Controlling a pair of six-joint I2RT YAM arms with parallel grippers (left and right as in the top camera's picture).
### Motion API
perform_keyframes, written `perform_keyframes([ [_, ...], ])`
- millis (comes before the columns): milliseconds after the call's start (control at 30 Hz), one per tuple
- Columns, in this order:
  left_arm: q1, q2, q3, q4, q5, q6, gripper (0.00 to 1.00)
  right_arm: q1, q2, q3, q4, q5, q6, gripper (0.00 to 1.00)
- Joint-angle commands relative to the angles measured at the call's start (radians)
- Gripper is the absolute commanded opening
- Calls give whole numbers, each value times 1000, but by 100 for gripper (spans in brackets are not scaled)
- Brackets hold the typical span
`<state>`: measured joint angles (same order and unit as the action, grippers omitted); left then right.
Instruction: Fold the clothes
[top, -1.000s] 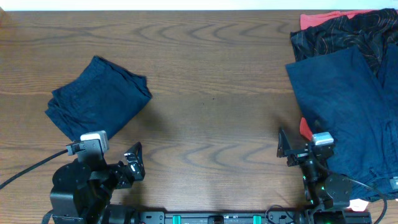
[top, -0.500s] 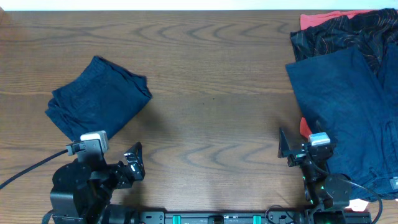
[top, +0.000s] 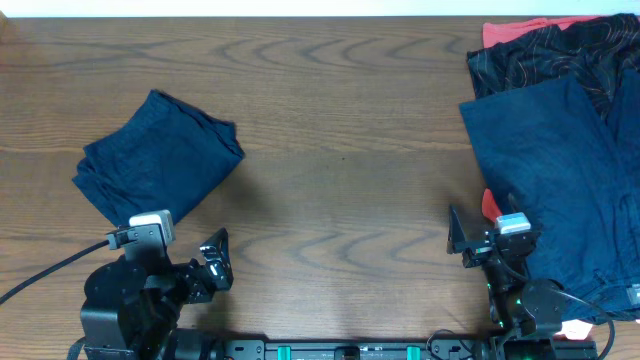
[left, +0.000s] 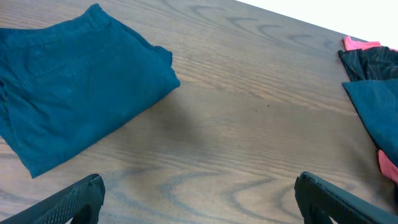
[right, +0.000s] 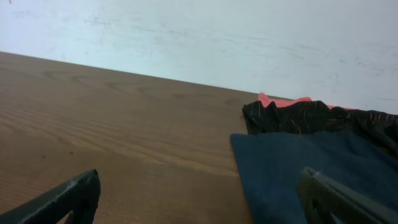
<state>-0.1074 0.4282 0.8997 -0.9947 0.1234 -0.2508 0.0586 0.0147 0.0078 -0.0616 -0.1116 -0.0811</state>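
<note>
A folded pair of dark navy shorts (top: 158, 158) lies on the left of the wooden table (top: 340, 150); it also shows in the left wrist view (left: 68, 93). A spread navy garment (top: 555, 170) lies at the right over a black red-lined piece (top: 560, 50) and a coral-red one (top: 510, 30); these show in the right wrist view as navy (right: 298, 162), black (right: 311, 115) and coral (right: 280, 101). My left gripper (top: 215, 262) is open and empty near the front edge, below the folded shorts. My right gripper (top: 470, 240) is open and empty at the navy garment's left edge.
A bit of coral cloth (top: 490, 205) peeks from under the navy garment near my right gripper. A pale wall (right: 199, 37) rises behind the table's far edge. Bare wood lies between the two piles.
</note>
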Motion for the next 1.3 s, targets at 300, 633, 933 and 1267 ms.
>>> perform_keyframes([
  [300, 23, -111, -35, -59, -116, 37, 98, 8, -9, -2, -3, 10, -13, 99],
  [633, 84, -348, -423, 299, -120, 120, 98, 8, -9, -2, -3, 10, -13, 99],
  [933, 85, -426, -761, 841, -116, 151, 98, 8, -9, -2, -3, 10, -13, 99],
  [1267, 84, -426, -896, 924, -104, 191, 98, 8, -9, -2, -3, 10, -13, 99],
])
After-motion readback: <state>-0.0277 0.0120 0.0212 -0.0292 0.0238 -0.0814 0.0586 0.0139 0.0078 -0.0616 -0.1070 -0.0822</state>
